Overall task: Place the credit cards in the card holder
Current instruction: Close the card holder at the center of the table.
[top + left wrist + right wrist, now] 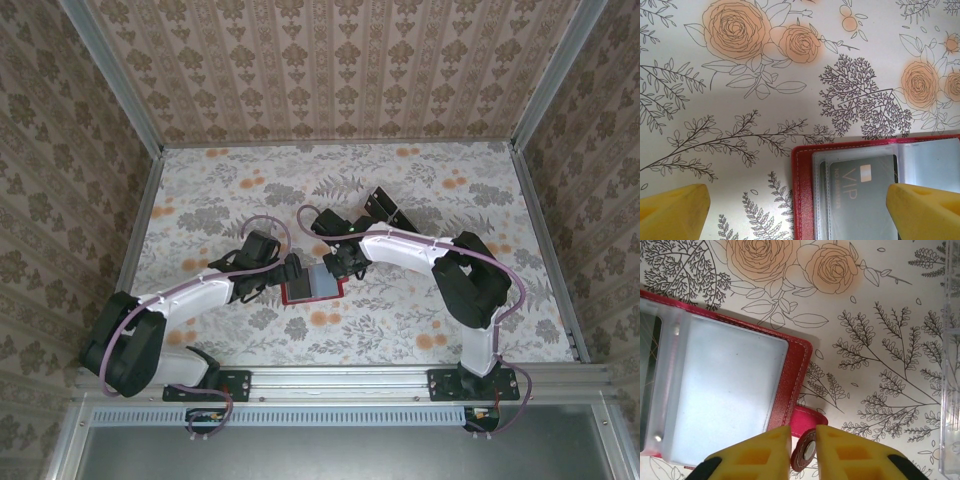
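Observation:
The red card holder (312,285) lies open on the flowered table, its clear sleeves facing up. One grey-black credit card (860,185) marked VIP sits inside a sleeve on the left half. The sleeve on the right half (730,390) looks empty, and a dark card edge (647,355) shows at the fold. My left gripper (797,210) is open and straddles the holder's left edge (802,190), yellow fingertips (675,210) apart. The right gripper (803,447) is shut on the holder's snap tab (805,454), which stands on edge between its pads.
A clear slotted tray (952,365) stands just right of the holder; from above it shows with dark contents (386,210) behind the right arm. Metal rails and patterned walls bound the table (200,190).

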Controlling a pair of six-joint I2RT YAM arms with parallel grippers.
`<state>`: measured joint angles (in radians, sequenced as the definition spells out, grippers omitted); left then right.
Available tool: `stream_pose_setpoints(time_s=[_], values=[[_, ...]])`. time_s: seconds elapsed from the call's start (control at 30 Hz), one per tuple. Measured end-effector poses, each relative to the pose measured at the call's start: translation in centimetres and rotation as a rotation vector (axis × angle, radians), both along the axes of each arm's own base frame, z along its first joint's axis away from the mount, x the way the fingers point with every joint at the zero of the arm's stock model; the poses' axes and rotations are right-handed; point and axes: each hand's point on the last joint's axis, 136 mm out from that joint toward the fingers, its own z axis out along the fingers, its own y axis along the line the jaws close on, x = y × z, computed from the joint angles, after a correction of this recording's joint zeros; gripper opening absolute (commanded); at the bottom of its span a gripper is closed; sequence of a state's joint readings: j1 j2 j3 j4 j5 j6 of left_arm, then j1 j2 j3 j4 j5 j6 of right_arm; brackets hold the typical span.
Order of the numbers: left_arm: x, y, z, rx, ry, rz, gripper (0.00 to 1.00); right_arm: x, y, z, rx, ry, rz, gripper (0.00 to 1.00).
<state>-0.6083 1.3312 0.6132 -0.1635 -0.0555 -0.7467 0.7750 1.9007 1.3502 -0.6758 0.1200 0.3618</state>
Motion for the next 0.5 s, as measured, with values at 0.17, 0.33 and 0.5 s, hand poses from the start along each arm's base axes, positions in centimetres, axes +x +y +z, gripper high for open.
stream_pose_setpoints(time_s=[0.17, 0.33, 0.5], values=[[0.0, 0.0, 0.0, 0.000, 0.000, 0.000, 1.00, 0.0, -0.2, 0.0, -0.009, -0.001, -0.001, 0.07], [0.0, -0.1, 0.1, -0.002, -0.003, -0.002, 1.00, -0.1, -0.3, -0.2, -0.012, 0.002, -0.003, 0.00], [0.3, -1.3, 0.5, -0.033, -0.030, -0.028, 1.00, -0.5, -0.9, -1.6, -0.007, 0.020, -0.023, 0.00]])
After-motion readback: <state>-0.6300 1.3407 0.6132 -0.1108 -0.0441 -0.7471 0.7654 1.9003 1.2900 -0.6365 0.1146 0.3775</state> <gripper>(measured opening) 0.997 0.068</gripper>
